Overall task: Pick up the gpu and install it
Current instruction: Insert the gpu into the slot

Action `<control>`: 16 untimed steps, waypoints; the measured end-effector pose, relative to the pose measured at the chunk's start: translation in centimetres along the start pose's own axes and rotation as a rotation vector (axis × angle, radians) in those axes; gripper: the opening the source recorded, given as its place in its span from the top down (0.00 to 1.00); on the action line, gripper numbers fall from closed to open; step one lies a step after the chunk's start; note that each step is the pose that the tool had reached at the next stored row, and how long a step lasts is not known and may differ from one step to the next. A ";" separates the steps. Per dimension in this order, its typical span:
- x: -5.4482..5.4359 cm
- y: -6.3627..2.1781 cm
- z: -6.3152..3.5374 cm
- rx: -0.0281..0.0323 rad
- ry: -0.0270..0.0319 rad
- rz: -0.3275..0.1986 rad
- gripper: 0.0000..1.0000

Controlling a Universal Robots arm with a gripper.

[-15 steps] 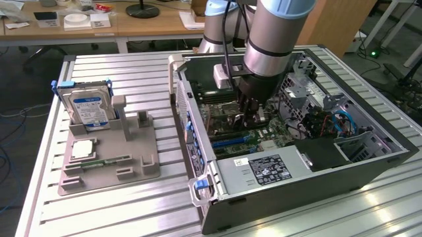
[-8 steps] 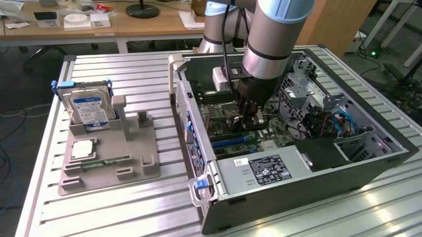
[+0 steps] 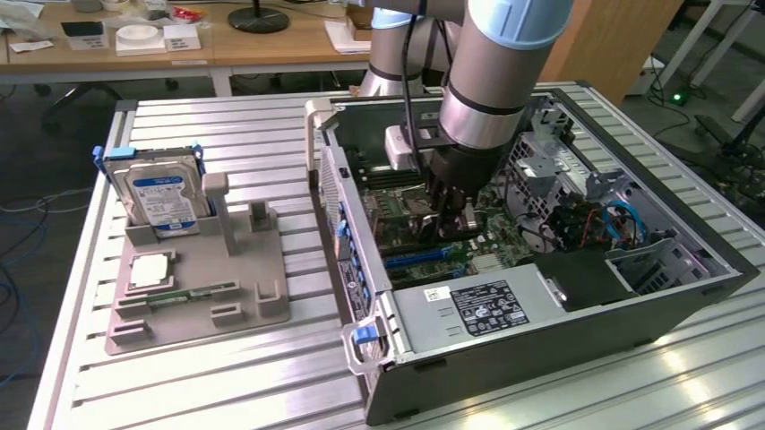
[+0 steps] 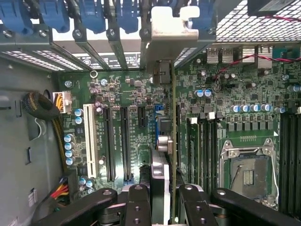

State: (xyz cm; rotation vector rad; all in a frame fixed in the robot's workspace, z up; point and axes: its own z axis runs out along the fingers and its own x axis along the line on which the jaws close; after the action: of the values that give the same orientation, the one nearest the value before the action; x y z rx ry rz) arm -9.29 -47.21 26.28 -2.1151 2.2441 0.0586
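**While gripped, gpu [image 4: 163, 141] sits inside computer case [image 3: 538, 358]**

Though the arm hides it in the exterior view, the gpu stands edge-on over the motherboard's [image 4: 141, 94] slots inside the open computer case at mid-frame, the gripper's [image 4: 164, 194] jaws closed on it. At frame left, a grey tray [image 3: 192, 315] holds a hard drive [image 3: 161, 199] and memory stick [image 3: 192, 294].

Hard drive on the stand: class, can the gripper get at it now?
Likely not yet: the gripper is deep inside the computer case, shut on the gpu; the hard drive itself stands unobstructed outside.
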 end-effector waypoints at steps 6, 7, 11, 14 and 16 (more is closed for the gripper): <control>0.2 -0.03 0.19 -0.0013 0.0001 -0.011 0.72; 0.1 -0.03 0.20 -0.0021 0.0000 -0.023 0.72; 0.1 -0.03 0.23 -0.0033 -0.0005 -0.043 0.72; 0.1 -0.07 0.31 -0.0031 -0.0008 -0.043 0.72; 0.0 -0.12 0.43 -0.0032 -0.0007 -0.043 0.72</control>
State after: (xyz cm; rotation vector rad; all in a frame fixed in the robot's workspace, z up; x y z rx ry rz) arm -9.17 -47.14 25.85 -2.1632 2.1989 0.0610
